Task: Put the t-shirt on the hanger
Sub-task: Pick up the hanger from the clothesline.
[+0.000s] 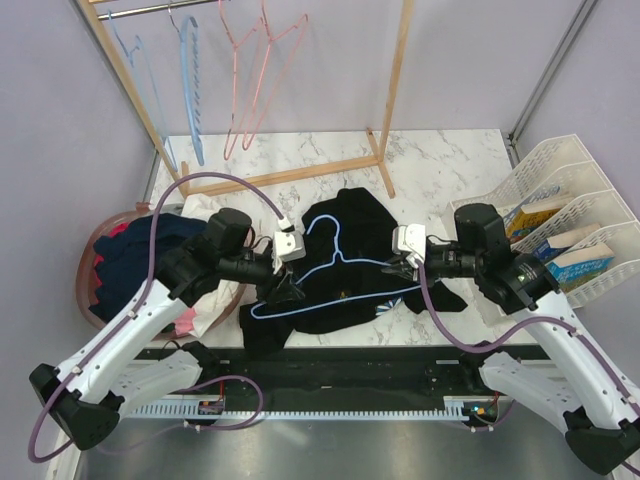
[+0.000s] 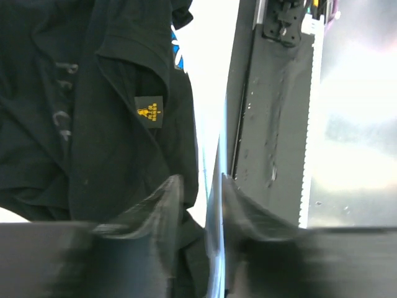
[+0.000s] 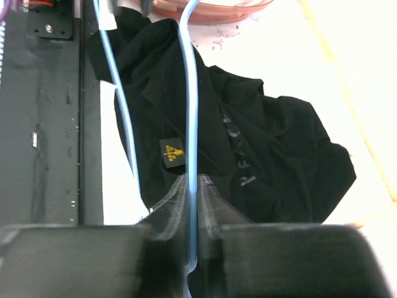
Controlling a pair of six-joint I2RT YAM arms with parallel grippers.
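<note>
Centre of top view: thin light-blue wire hanger is held above crumpled black t-shirt. The right gripper pinches its wire; the left gripper has jaws part-spread astride it.

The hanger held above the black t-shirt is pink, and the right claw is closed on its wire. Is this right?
Not quite: the hanger held above the black t-shirt is light blue, not pink, as the top view shows. The right claw is indeed closed on its wire, seen in the right wrist view.
</note>
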